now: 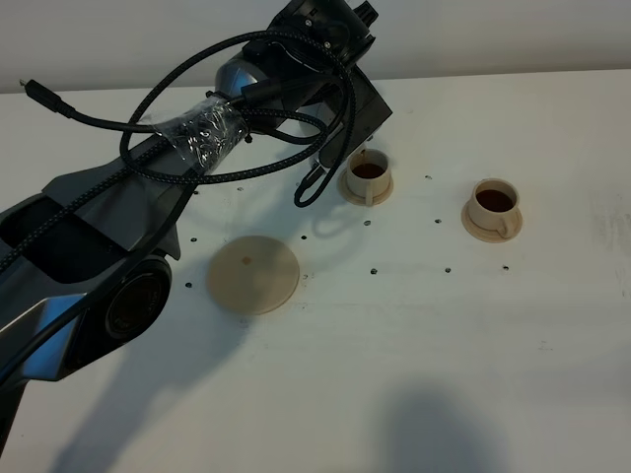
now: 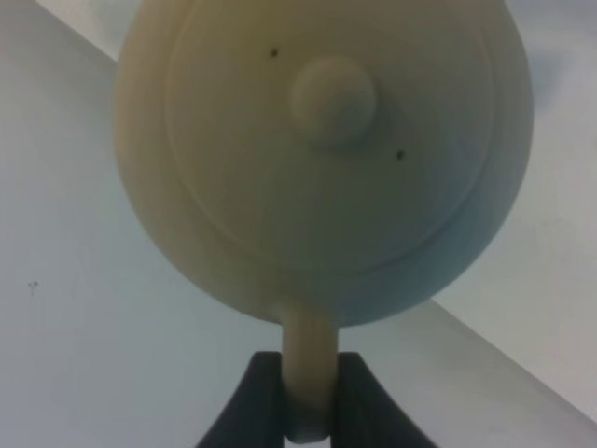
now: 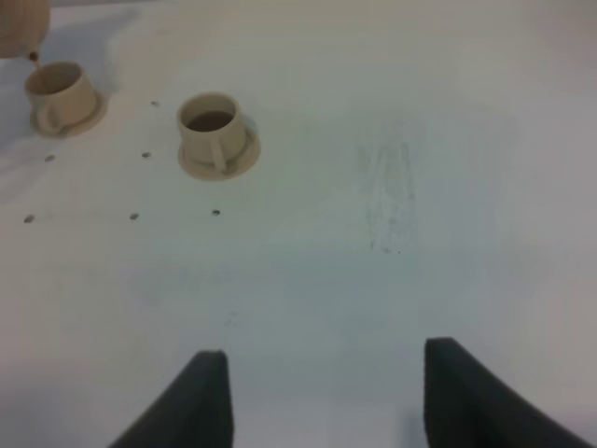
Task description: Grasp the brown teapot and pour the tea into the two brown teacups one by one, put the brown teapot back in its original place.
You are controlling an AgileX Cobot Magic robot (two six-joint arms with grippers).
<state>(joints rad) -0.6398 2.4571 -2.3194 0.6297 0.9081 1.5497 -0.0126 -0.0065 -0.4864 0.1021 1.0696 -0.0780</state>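
The pale beige, round-bellied ceramic teapot [image 2: 317, 187] is held clear of the white surface [image 1: 414, 374]. Its loop handle [image 2: 308, 355] is clamped between the left fingers [image 2: 244, 415], which are closed tight on it. The knobbed lid [image 2: 333, 98] is seated on the pot. In the right wrist view an edge of the teapot is seen just above the first teacup [image 1: 369, 177], 1 of 2 small beige cylindrical cups. Dark tea is seen in it and in the second teacup [image 1: 493, 205], and each is stood on a small matching saucer. The flat round beige saucer plate [image 1: 253, 274] is set apart from both cups. The right fingers [image 3: 191, 406] are spread wide above the surface, with nothing held between them.
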